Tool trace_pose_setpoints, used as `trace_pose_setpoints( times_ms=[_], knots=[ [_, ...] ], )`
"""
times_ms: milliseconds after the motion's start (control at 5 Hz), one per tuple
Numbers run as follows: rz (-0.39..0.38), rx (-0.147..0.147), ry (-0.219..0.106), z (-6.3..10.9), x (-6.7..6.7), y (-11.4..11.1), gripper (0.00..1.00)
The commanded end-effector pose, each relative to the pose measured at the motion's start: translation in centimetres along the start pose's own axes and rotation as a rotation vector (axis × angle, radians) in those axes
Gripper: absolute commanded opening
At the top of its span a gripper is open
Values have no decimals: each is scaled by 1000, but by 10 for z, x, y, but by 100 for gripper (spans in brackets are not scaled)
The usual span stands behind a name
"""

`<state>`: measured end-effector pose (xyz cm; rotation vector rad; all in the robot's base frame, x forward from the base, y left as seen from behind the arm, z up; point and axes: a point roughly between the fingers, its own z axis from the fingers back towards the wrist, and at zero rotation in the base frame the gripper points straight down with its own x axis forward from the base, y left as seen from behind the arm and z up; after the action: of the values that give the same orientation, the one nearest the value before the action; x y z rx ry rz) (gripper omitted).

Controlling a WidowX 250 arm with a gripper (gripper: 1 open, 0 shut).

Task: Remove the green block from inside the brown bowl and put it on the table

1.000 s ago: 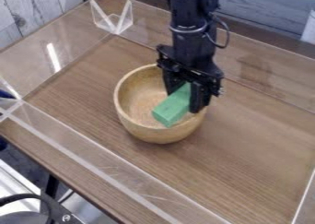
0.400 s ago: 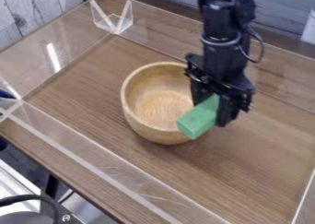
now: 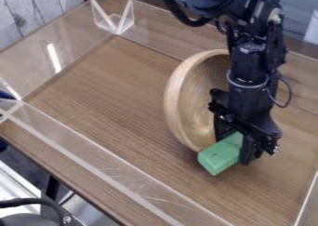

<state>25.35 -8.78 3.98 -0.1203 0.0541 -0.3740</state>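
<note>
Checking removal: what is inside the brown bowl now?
Nothing visible: the brown bowl, tipped on edge, shows bare wood. The claw holds the green block outside it; the arm hides the bowl's right part.

Black jointed arm point(image 3: 255, 53) with looping black cables, blocky wrist, dark two-fingered claw point(image 3: 241, 142).

Robot lab, acrylic-walled table point(image 3: 87, 127), robot arm point(image 3: 248, 44)

Wall: whitewashed wooden planks point(image 3: 37, 11) are seen upper left
Enclosure: low clear acrylic walls point(image 3: 50, 127)
Light: bright glare is thrown on the acrylic
</note>
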Motion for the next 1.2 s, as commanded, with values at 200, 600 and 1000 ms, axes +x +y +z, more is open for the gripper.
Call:
trace_pose_setpoints(
  times_ms=[200, 600, 1000],
  knots=[
    [0, 9, -53, 20, 2, 1, 0],
    [46, 28, -100, 47, -8, 12, 0],
    [204, 39, -111, 59, -28, 74, 0]
  ],
)
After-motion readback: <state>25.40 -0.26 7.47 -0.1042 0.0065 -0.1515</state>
